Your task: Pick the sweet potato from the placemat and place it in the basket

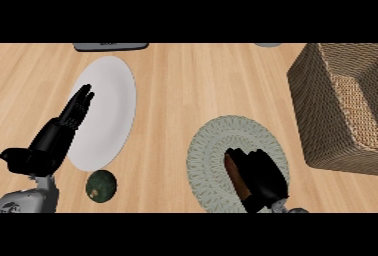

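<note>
You are looking through a single head view, pointing steeply down at the wooden counter (192, 90) from above the robot's own body. Both forearms are coming in from the lower edge, while the basket (339, 107) is running off the right edge and a grey object (111, 46) off the top.

Right hand (262, 181) covers most of sweet potato (234, 175); only reddish-brown strip shows along its left. Hand hides part of placemat (214, 145). Basket (336, 107) cut off at right edge. Grey object (111, 46) clipped at top, perhaps tray. Small grey shape (269, 44) at top: unidentifiable.
</note>
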Motion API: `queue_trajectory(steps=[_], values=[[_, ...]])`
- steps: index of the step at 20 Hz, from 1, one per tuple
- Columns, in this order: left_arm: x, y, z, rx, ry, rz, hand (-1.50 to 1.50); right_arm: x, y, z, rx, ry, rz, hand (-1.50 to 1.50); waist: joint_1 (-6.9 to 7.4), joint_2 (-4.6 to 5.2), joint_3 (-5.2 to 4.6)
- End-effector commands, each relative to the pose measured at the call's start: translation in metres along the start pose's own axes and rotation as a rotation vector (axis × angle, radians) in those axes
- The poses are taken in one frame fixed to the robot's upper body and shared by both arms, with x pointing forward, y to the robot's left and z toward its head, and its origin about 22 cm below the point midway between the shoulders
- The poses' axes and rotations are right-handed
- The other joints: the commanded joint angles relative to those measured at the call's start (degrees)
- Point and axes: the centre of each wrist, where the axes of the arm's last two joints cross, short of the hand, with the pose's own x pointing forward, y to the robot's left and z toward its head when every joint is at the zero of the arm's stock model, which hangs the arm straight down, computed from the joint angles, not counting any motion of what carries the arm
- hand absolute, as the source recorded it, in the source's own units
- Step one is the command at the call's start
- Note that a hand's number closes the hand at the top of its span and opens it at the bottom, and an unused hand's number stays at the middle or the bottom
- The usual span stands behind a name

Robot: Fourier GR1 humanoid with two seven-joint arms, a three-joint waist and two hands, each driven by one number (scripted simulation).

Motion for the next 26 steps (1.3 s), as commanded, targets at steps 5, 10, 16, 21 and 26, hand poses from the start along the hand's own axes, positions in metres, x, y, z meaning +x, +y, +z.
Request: queue_trajectory(steps=[5,10,16,21,26], values=[[0.008,0.001,-0.007,-0.013,-0.011,-0.005,0.00,-0.011,0.011,0.097,-0.098,0.024,-0.404,1.50,0.68,1.04,0.14],[-0.005,0.002,0.005,0.004,-0.006,-0.007,0.00,-0.006,-0.029,0.139,-0.329,-0.091,-0.665,1.50,0.25,0.86,0.11],[-0.005,-0.012,-0.002,-0.008,-0.020,-0.003,0.00,-0.005,-0.084,0.205,-0.561,-0.136,-0.774,1.50,0.48,0.92,0.12],[0.007,-0.005,-0.004,-0.030,-0.009,-0.011,0.00,-0.006,-0.098,0.228,-0.553,-0.076,-0.796,1.50,1.42,1.00,0.10],[0.002,0.003,0.002,-0.020,-0.033,0.000,0.00,-0.019,-0.106,0.231,-0.628,0.051,-0.704,1.50,2.21,1.14,0.01]])
